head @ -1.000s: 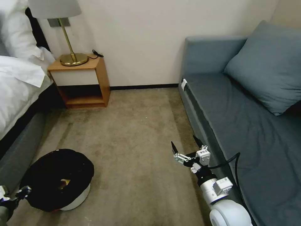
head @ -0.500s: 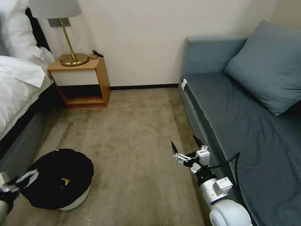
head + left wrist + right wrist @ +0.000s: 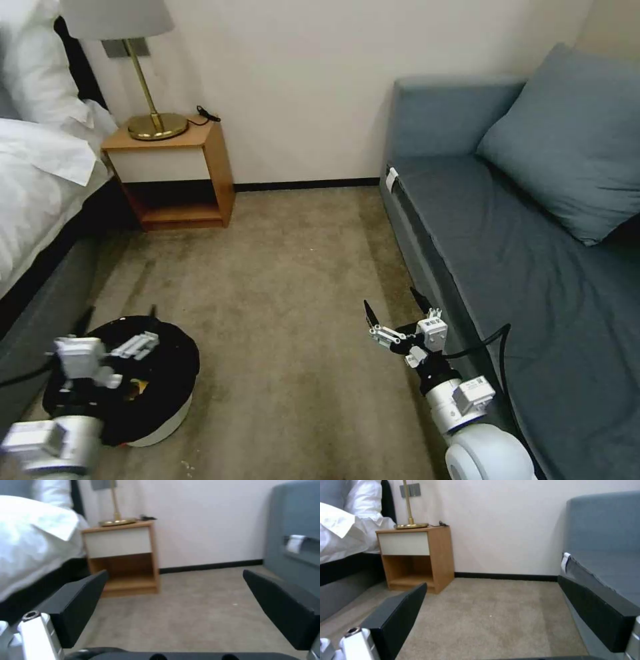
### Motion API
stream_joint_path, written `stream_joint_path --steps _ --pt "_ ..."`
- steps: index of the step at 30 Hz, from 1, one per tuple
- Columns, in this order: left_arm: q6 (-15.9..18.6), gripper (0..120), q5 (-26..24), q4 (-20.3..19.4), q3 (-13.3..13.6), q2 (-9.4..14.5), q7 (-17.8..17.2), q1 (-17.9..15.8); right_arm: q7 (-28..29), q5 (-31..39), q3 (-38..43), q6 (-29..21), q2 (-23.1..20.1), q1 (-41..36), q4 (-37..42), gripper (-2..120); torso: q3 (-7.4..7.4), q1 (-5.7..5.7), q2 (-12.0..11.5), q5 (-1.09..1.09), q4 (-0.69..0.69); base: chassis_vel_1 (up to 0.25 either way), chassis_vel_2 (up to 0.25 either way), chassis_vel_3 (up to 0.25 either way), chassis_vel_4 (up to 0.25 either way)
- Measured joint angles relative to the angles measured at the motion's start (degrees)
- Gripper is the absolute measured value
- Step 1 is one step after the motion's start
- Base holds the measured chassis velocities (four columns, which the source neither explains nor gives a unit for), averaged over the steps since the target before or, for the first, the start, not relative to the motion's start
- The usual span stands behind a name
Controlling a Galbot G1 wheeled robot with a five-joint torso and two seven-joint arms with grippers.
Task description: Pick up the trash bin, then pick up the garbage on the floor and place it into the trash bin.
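The left gripper point(image 3: 120, 319), low beside the bin's rim half a second ago, now hovers above the low round white trash bin point(image 3: 160, 417) with its glossy black bag liner, fingers spread and empty: the bin looks let go, the job near done. The bin sits on the carpet well short of the wooden nightstand point(image 3: 175, 175), yellow scrap inside. The right gripper point(image 3: 395, 308) hangs open farther right.
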Motion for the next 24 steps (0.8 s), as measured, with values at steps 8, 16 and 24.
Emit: stream_joint_path --steps 8,16,24 --pt "-2.8 100 2.4 1.7 6.4 -2.0 -1.1 -1.4 0.0 0.0 0.0 0.0 0.0 0.0 0.0 100 0.0 0.0 0.0 0.0 0.0 0.0 0.0 0.0 0.0" --pt "-2.9 100 2.1 2.0 6.6 -2.3 -1.6 -1.8 0.0 0.0 0.0 0.0 0.0 0.0 0.0 100 0.0 0.0 0.0 -0.01 0.0 0.0 0.0 0.0 0.0" --pt "-2.7 100 1.9 2.0 6.4 -2.3 -1.6 -1.8 0.0 0.0 0.0 0.0 0.0 0.0 0.0 100 0.0 0.0 0.0 -0.01 0.0 0.0 0.0 0.0 0.0"
